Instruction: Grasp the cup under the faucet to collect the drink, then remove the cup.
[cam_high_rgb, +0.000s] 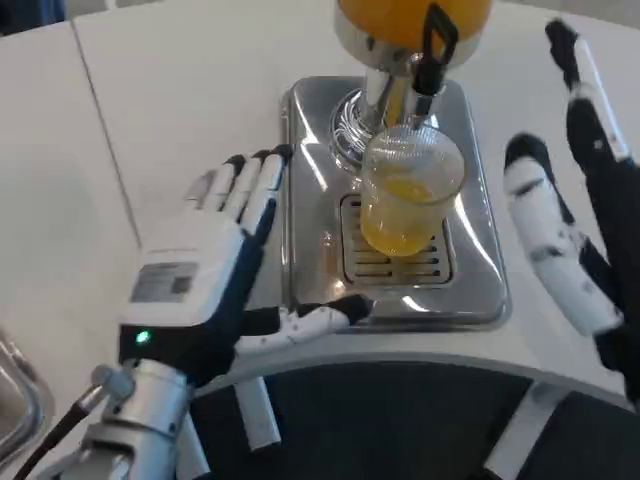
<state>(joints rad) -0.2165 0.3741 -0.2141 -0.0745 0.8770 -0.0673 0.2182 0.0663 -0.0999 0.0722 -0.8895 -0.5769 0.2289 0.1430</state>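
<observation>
Cup: a clear plastic cup (408, 190) stood on the slotted drip grate (395, 262) of the dispenser's steel base, directly below the faucet; no hand touched it.
Drink: orange juice (400, 228) filled roughly the lower half of the cup, and the upper part was clear.
Faucet: a black-handled tap (432, 55) hung from the far dispenser, its spout just above the cup's rim.
Dispenser: an orange juice tank (400, 15) sat at the far edge on a chrome neck (372, 110), which rose from the shiny steel tray (475, 260).
Left hand: the left hand (225, 270) hovered to the left of the tray, white back up, fingers spread and stretched toward the far side along the tray's left edge, thumb reaching right across the tray's near left corner; it held nothing and stood apart from the cup.
Right hand: the right hand (575, 220) was to the right of the tray, fingers wide and pointing far, empty, well clear of the cup.
Table: a white table (180, 110) carried the dispenser, its curved near edge running in front of the tray.
Left forearm: a silver forearm (130, 420) came in from the near left corner.
</observation>
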